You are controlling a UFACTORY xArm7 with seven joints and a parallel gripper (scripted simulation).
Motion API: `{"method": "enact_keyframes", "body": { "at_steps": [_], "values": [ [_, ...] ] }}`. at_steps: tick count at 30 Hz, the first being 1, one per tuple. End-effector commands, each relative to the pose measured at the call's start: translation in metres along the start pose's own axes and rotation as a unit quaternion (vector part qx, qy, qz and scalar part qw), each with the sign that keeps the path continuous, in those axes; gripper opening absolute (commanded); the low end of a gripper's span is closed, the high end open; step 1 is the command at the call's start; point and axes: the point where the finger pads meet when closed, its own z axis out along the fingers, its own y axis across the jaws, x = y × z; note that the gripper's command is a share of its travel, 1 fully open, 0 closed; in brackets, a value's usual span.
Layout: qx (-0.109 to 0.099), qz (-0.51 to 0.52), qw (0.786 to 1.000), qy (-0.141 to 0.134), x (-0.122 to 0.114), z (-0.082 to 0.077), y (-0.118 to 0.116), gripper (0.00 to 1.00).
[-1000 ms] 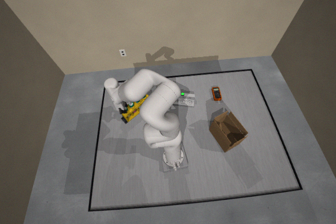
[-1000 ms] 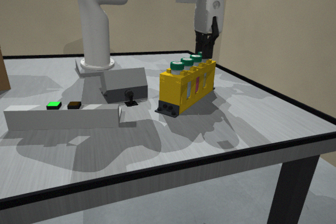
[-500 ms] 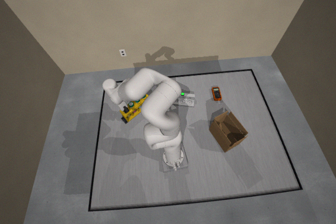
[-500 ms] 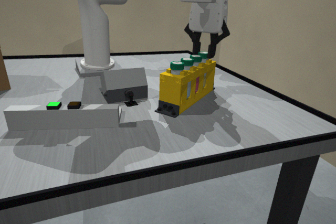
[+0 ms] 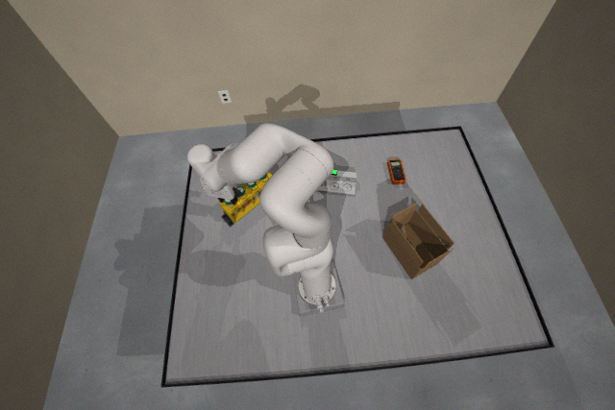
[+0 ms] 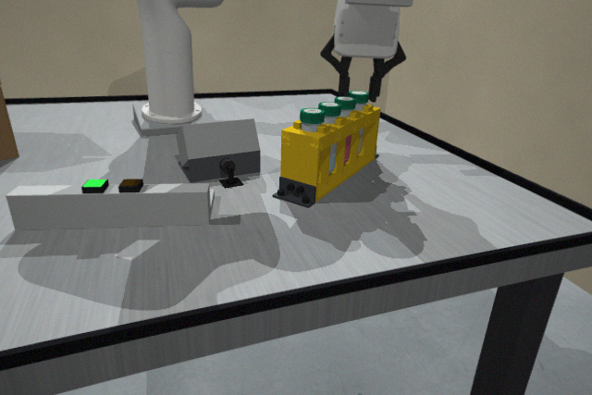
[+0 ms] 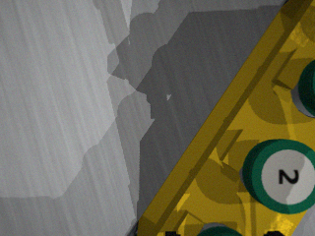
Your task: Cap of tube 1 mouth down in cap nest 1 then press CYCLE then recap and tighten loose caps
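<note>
In the top view the arm's upper links leave most of the yellow decapping station (image 5: 237, 206) in view, and the pincer over its far-left end can be seen there. The wrist view cuts off the station on the right and bottom edges: only the cap marked 2 (image 7: 282, 176) shows whole, its neighbours are slivers. In the exterior view, cap numbers below the pincer (image 6: 359, 82) are too small to read.
</note>
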Motion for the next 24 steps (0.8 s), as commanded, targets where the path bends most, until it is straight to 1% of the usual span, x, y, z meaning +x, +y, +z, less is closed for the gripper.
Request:
{"method": "enact_keyframes", "body": {
  "at_steps": [1, 9, 10, 24],
  "values": [
    [0.014, -0.091, 0.996, -0.014, 0.0007, -0.0013, -0.0010, 0.46],
    [0.014, -0.091, 0.996, -0.014, 0.0006, -0.0013, -0.0010, 0.46],
    [0.014, -0.091, 0.996, -0.014, 0.0006, -0.0013, -0.0010, 0.00],
    [0.014, -0.091, 0.996, -0.014, 0.0006, -0.0013, -0.0010, 0.00]
  ]
}}
